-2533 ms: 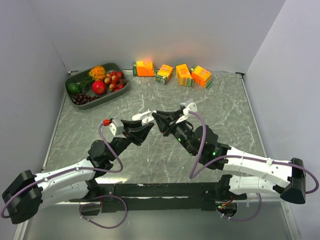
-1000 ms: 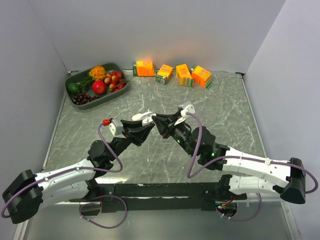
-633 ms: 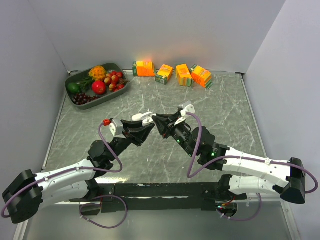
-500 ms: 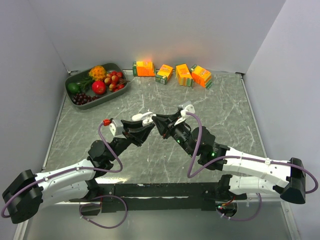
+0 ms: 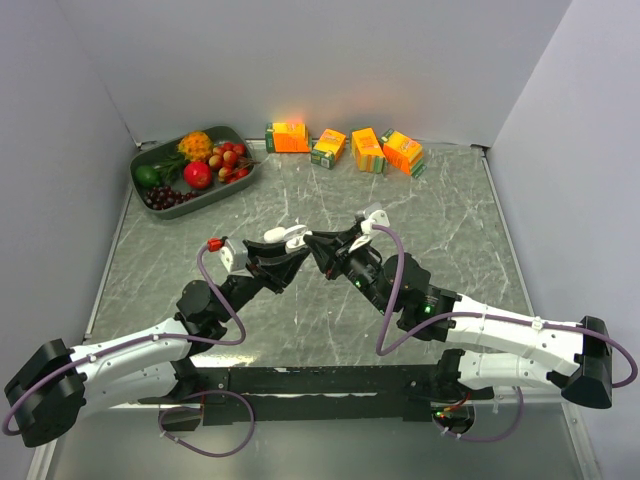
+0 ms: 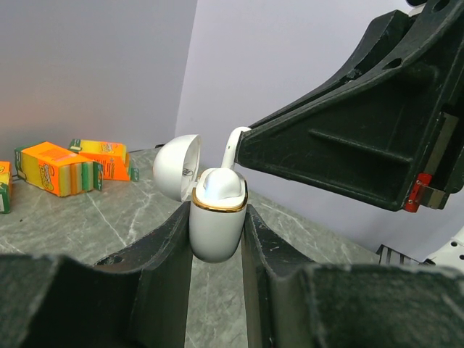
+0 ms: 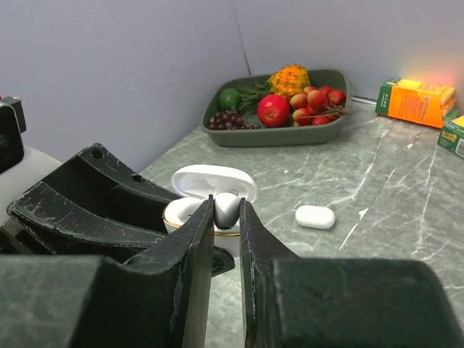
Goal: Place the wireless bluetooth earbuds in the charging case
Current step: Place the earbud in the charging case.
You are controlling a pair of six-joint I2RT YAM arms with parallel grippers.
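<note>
My left gripper [image 5: 280, 262] is shut on the white charging case [image 6: 216, 221], which has a gold rim. It holds the case upright above the table with the lid [image 6: 177, 165] swung open. My right gripper [image 7: 226, 206] is shut on a tiny white earbud [image 7: 228, 210]. It holds the earbud right at the case's open top [image 7: 190, 211], and the left wrist view shows the earbud's stem [image 6: 233, 145] reaching down into the case. A small white oval piece [image 7: 315, 217] lies on the table beyond the case; I cannot tell whether it is the other earbud.
A grey tray of fruit [image 5: 150, 160] stands at the back left. Several orange juice cartons [image 5: 345, 147] line the back wall. The two arms meet over the middle of the marble table [image 5: 450, 230].
My right gripper has edged slightly down, bringing the earbud closer onto the case. The left gripper and the case have barely moved.
</note>
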